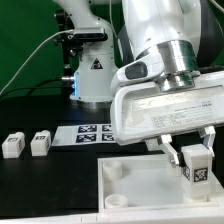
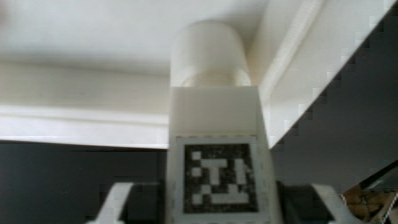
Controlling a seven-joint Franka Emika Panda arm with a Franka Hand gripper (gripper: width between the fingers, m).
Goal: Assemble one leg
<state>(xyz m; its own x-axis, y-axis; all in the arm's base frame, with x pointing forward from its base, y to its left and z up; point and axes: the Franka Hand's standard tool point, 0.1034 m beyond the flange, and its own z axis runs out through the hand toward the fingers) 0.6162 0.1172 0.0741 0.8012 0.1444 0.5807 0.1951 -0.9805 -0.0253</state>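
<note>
My gripper (image 1: 193,160) is clamped on the leg (image 1: 198,172). In the wrist view the two fingers (image 2: 128,206) press on its opposite sides, and the black-and-white marker (image 2: 222,176) on the leg (image 2: 217,120) faces the camera between them. The leg points straight away from the gripper, with its round peg (image 2: 212,55) at the far end.

Directly below the gripper lies the white panel (image 1: 135,176), and the held leg hangs over it. In the wrist view the panel (image 2: 80,80) fills the space behind the peg. I cannot tell whether the peg touches it.

Just beyond the panel from the gripper, the marker board (image 1: 85,133) lies flat on the dark table (image 1: 30,195). Two more legs (image 1: 12,146) (image 1: 40,143) lie close together on the table, well apart from the gripper, toward the exterior view's left. The arm's base (image 1: 90,75) stands behind the marker board, far from the gripper.
</note>
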